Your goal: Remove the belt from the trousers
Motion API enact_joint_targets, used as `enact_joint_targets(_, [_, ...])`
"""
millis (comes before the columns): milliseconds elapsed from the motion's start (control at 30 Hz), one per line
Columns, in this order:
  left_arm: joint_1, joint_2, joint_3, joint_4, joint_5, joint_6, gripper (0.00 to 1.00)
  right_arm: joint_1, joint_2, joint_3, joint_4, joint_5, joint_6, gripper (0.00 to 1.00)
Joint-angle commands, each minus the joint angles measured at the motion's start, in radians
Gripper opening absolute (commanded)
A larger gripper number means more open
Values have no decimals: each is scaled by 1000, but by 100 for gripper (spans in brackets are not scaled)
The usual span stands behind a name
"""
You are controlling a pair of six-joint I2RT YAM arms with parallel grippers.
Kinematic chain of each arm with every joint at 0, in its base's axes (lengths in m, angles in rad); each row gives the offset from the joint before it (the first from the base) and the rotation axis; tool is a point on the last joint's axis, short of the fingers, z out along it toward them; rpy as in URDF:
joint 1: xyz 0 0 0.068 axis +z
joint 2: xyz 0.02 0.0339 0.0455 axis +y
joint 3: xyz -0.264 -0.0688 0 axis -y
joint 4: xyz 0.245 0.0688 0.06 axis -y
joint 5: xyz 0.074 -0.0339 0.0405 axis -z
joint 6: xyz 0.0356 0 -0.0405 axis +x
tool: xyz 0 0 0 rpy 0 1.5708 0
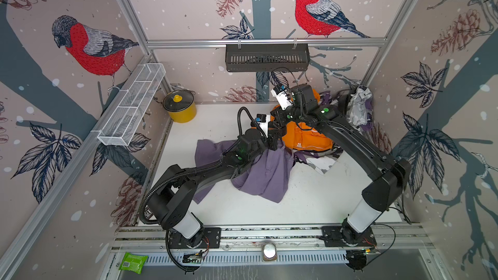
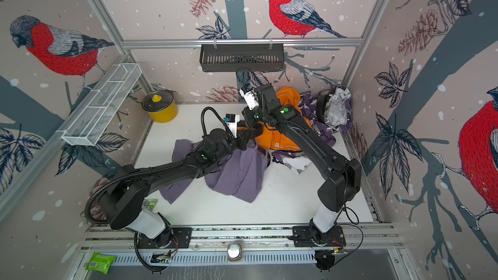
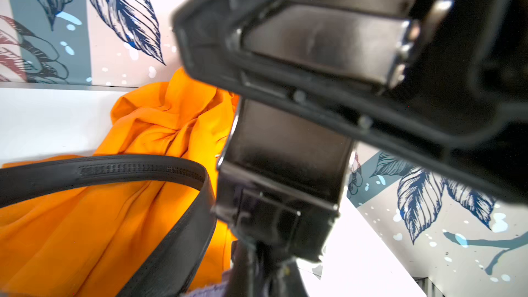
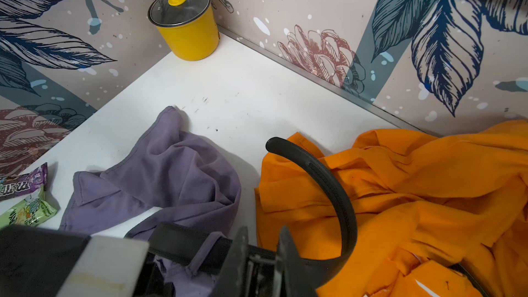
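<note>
- Right wrist view, nearest the lens: the right gripper [image 4: 263, 241] sits at bottom centre, two hard black fingers with a narrow gap between them. A black strap crosses behind them; I cannot tell whether they pinch it.
- Just beyond, the belt [image 4: 328, 184] is a stiff, smooth, matte black strap with a groove along its edge. Its length climbs from bottom centre, bends in an arc, and ends in a rounded free tip pointing toward the upper left at mid-frame.
- Beneath it lies an orange garment [image 4: 414, 195], thin soft cloth in deep creases, filling the lower right.
- Left of that, the soft purple trousers lie crumpled, with glossy snack packets [image 4: 28, 212] at the left edge.
- Past the cloth, the white tabletop [image 4: 257, 90] is smooth with dark scuffs.
- Farthest, upper left of centre, a cylindrical yellow pot [image 4: 188, 32] with a clear glass lid stands in the wall corner.
- Left wrist view: the belt's inner face shows a ribbed toothed track. It runs in from the left edge, then turns sharply downward at centre-left, over orange cloth, beside a blurred glossy black block [image 3: 283, 167].
- In a top view, the left gripper [image 1: 273, 140] sits mid-frame at the trousers' edge, jaws pressed together; whether the belt lies between them I cannot tell.
</note>
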Motion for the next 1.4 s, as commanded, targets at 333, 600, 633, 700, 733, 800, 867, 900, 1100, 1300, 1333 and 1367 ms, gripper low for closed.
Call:
enact_joint_targets(333, [140,-165,-220,227,91,-147,0,-185,-279,-304,222,-275,149,93])
enact_joint_targets(600, [172,-304,-241,156,115,-95,0,-208,-393,-645,360,-343,283,92])
enact_joint_targets(633, [173,-314,-243,147,117,-92,0,-205,-402,-690,389,-350,313,92])
enact_joint_targets(700, [176,-333,-249,129,114,-89,0,-196,-413,-766,443,-370,373,90])
enact_joint_targets(733, [176,-340,-254,128,114,-89,0,-184,-420,-799,476,-387,402,90])
enact_joint_targets(800, [178,-352,-256,120,111,-87,0,-154,-425,-847,509,-394,436,89])
enact_joint_targets(867, [178,-359,-254,115,114,-86,0,-137,-418,-866,506,-411,446,89])
enact_joint_targets(900, [180,-365,-254,115,115,-86,0,-139,-410,-869,502,-417,447,88])
enact_joint_targets(1100, [182,-449,-265,19,158,-79,0,-233,-355,-801,460,-470,366,87])
enact_joint_targets(1300, [184,-589,-310,-222,244,-41,0,-216,-215,-650,298,-606,201,80])
enact_joint_targets(1333, [184,-619,-331,-263,242,-40,0,-201,-197,-637,276,-615,175,79])
enact_joint_targets(1367, [185,-645,-349,-292,232,-40,0,-179,-180,-622,251,-615,149,78])
